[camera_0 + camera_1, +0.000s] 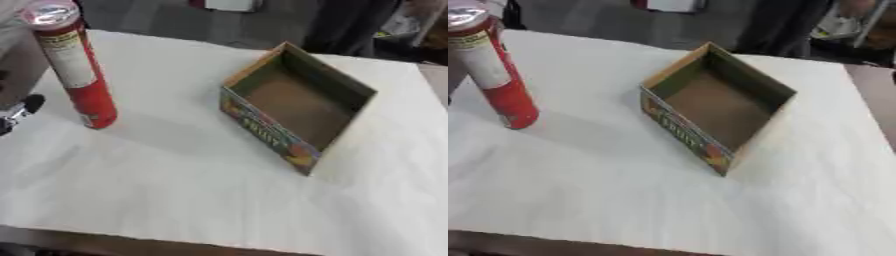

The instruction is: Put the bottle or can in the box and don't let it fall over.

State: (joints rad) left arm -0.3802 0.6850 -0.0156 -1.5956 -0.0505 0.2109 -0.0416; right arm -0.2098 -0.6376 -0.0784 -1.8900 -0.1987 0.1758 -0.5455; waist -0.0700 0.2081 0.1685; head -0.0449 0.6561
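Observation:
A tall red can point(77, 70) with a silver lid and a pale label stands upright at the table's left side. An open cardboard box point(297, 107) with a colourful printed front wall sits near the middle, turned at an angle, and its brown floor is bare. A small black and silver part of my left hand point(24, 109) shows at the left edge, just left of the can's base and apart from it. My right hand is in neither view.
The white table cover point(175, 190) spreads wide in front of the can and box. The table's front edge point(131, 242) runs along the bottom. Dark legs of a person and furniture stand beyond the far edge.

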